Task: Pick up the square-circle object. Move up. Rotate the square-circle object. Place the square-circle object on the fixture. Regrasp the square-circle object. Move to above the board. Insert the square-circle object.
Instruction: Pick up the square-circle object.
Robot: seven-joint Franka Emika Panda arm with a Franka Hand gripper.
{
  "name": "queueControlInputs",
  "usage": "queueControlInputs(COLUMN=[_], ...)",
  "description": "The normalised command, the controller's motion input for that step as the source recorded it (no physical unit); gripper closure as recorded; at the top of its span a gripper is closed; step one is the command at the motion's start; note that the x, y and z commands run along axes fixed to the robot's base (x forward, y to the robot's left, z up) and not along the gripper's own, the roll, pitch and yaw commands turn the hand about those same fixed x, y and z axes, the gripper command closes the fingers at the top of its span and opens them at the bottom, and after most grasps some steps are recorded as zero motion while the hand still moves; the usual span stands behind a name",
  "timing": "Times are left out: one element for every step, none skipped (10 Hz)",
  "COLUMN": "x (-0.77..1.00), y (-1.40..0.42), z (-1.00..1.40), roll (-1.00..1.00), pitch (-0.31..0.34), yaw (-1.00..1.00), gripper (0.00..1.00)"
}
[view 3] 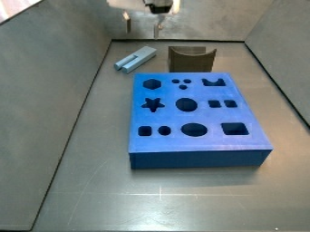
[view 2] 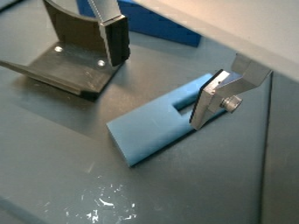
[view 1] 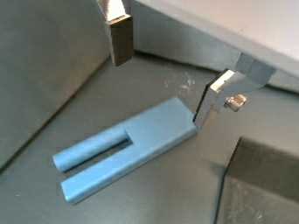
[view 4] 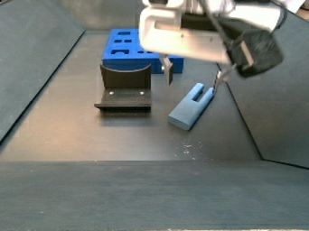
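Pale blue-grey plastic forms the square-circle object [view 1: 126,147], which lies flat on the dark grey floor [view 3: 85,136]. No brand, label or legible writing shows on any item in view. In a wrist view the piece reads as a flat bar, one end solid and squared, the other split by a lengthwise slot into two prongs, one of them rounded. In a wrist view [view 2: 166,127] only the solid end and the start of the slot are seen. In a side view [view 3: 133,58] it lies beside the fixture [view 3: 190,59] and just beyond the far edge of the board [view 3: 194,122]; in a side view [view 4: 191,106] it lies beside the fixture's base plate [view 4: 123,97], apart from it.

Gripper [view 1: 163,67]: fingers spread wide, nothing between them. One finger [view 1: 121,38] hangs clear above the floor, away from the piece. The opposite finger [view 1: 215,96] also hangs clear, well above the piece.
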Motion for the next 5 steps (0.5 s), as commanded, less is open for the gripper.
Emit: queueControlInputs(x=[0.00, -0.03, -0.01, -0.02, -0.07], y=[0.00, -0.09, -0.25, -0.26, -0.21], z=[-0.53, -0.55, -0.53, -0.51, -0.67], roll=[-0.29, -0.28, -0.27, -0.28, -0.20], pitch=[-0.170, -0.156, -0.153, -0.151, -0.141], yaw=[-0.25, -0.23, -0.20, -0.20, -0.20], gripper=[0.00, 0.00, 0.00, 0.00, 0.00])
